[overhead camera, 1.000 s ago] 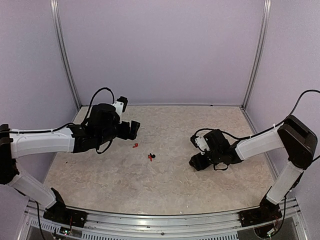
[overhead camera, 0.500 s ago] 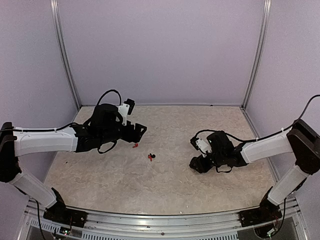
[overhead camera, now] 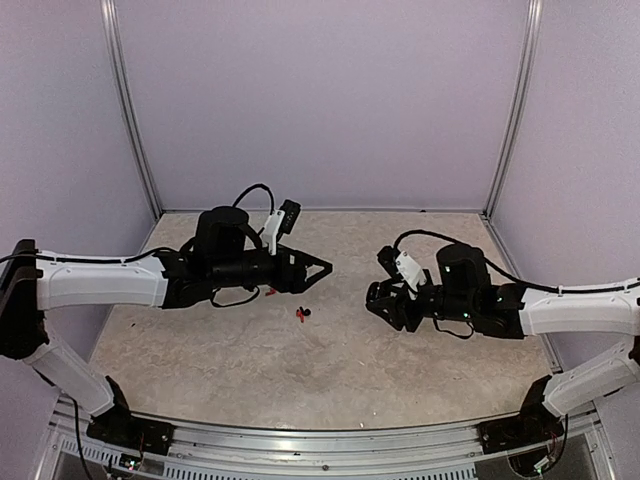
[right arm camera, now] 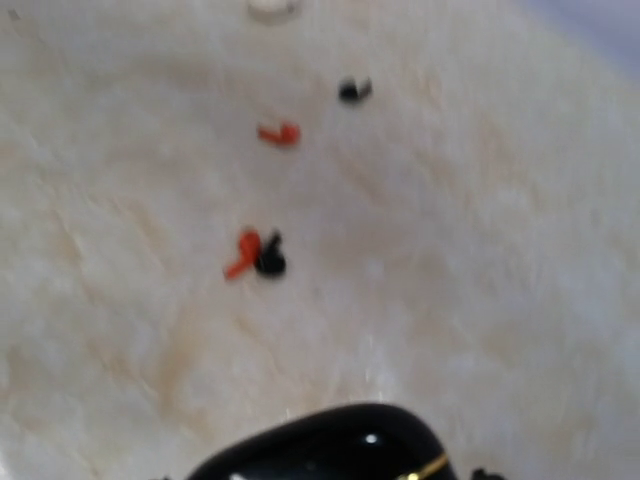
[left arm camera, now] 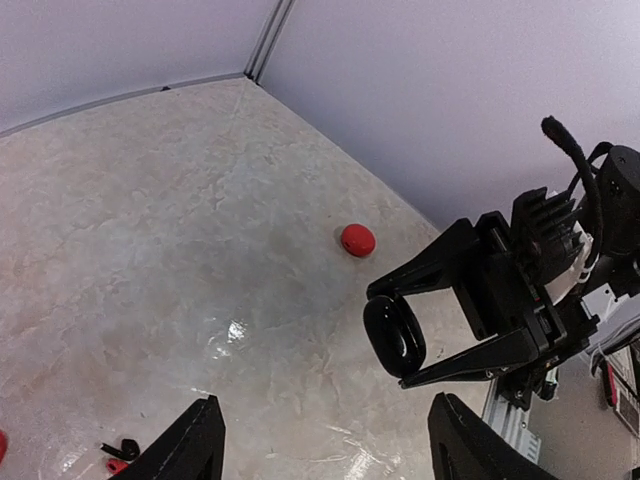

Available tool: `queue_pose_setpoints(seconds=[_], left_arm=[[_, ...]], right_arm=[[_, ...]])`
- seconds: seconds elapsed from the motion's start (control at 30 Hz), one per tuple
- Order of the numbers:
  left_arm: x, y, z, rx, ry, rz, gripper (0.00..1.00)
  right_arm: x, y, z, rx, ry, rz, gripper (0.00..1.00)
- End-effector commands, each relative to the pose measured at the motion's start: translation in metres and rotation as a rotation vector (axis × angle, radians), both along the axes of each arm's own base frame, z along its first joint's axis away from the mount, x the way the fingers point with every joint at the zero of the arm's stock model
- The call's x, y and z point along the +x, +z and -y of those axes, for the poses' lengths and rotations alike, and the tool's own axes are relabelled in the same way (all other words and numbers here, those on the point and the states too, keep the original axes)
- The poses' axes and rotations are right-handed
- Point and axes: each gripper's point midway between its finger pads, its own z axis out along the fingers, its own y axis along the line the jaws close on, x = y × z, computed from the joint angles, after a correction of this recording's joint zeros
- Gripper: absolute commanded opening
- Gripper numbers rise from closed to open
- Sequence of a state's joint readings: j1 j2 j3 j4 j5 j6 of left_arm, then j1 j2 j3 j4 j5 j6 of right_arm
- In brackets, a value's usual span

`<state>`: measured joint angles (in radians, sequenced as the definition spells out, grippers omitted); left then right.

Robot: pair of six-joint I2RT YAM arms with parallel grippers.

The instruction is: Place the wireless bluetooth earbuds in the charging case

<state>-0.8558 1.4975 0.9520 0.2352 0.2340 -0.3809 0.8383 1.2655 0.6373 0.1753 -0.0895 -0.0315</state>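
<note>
My right gripper point(overhead camera: 384, 300) is shut on a glossy black pebble-shaped charging case point(right arm camera: 330, 445) and holds it off the table; the left wrist view shows the case point(left arm camera: 393, 335) upright between the jaws. My left gripper point(overhead camera: 318, 278) is open and empty, hovering above the table; its fingertips point(left arm camera: 195, 440) frame bare table. A red earbud point(right arm camera: 243, 254) and a black earbud point(right arm camera: 270, 259) lie touching each other near my left gripper. Another red earbud point(right arm camera: 280, 133) and another black one point(right arm camera: 352, 90) lie farther off.
A red pebble-shaped case point(left arm camera: 357, 240) lies on the marble-patterned table point(overhead camera: 330, 370) beyond the right gripper. A white object point(right arm camera: 270, 7) is cut off at the top edge of the right wrist view. Lilac walls close the back and sides.
My left gripper has reached right, over the earbuds, toward the middle. My right gripper has lifted the black case.
</note>
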Motion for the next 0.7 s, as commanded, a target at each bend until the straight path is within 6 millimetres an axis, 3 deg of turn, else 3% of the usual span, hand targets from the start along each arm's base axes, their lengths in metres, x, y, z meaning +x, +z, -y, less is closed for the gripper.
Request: queue_pose_setpoints(seconds=[0.0,0.23,0.47,0.67], left_arm=[[-0.019,0.023,0.032,-0.104,-0.121,-0.02,0.69],[-0.036,0.019,0.057,-0.141,-0.206,-0.069,0.64],[-0.054,0.022,0.073,-0.208,-0.279,-0.123,0.6],[-0.066,0.008,0.089,-0.171,-0.314,-0.147,0.54]], right_arm=[[-0.011,0.035,-0.005,0.054,0.04,0.121,0.43],[-0.026,0.06,-0.011,0.085,0.081,0.186,0.43],[-0.035,0.067,-0.021,0.085,0.106,0.215,0.44],[-0.037,0.07,-0.024,0.069,0.088,0.237,0.44]])
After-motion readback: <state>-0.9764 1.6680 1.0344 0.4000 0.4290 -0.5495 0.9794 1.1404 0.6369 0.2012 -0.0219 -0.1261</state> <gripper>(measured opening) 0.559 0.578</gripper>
